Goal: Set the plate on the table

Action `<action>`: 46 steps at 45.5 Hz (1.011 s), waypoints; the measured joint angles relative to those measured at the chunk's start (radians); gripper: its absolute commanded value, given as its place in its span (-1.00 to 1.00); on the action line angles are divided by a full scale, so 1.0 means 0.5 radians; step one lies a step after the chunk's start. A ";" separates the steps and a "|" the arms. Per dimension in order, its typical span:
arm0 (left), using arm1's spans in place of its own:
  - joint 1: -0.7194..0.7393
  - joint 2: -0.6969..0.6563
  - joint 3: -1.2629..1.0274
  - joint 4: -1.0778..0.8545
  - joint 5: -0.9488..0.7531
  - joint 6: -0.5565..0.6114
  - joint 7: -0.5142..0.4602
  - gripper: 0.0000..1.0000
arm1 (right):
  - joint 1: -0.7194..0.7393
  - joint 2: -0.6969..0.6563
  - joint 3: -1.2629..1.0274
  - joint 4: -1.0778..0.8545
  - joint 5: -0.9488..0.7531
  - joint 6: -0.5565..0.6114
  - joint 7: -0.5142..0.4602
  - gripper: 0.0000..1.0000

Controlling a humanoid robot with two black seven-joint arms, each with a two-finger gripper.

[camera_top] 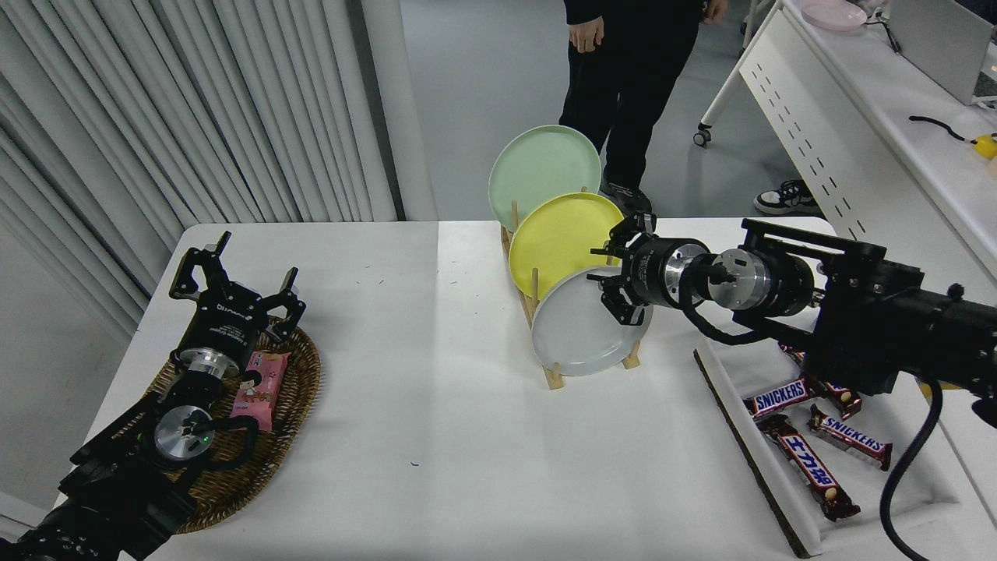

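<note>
The light-grey plate (572, 331) stands on edge in the front slot of a wooden rack (553, 379) on the white table (436, 452). My right gripper (612, 273) reaches in from the right at the plate's upper right rim. It is open, one finger above the rim and one lower down in front of the plate's face. Whether the fingers touch the plate is unclear. My left gripper (241, 271) is parked open at the lower left over a wicker basket (300, 366).
A yellow plate (557, 238) and a pale green plate (541, 167) stand behind the grey one in the rack. A pink snack pack (261, 382) lies in the basket. A white tray (748, 444) with Snickers bars (779, 397) sits at the right. A person (623, 78) stands beyond the table.
</note>
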 measured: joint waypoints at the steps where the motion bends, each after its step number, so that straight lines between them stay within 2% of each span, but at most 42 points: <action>1: 0.000 0.000 0.000 0.000 0.000 0.000 0.000 1.00 | 0.000 0.000 0.000 0.000 0.000 0.000 -0.001 -0.46; 10: 0.000 0.000 0.000 0.000 0.000 0.000 0.000 1.00 | 0.000 -0.001 0.001 -0.005 -0.006 -0.001 -0.009 -0.60; 46: 0.000 0.000 0.000 0.000 0.000 0.000 0.000 1.00 | 0.004 0.003 0.014 -0.011 -0.003 0.000 -0.062 -0.84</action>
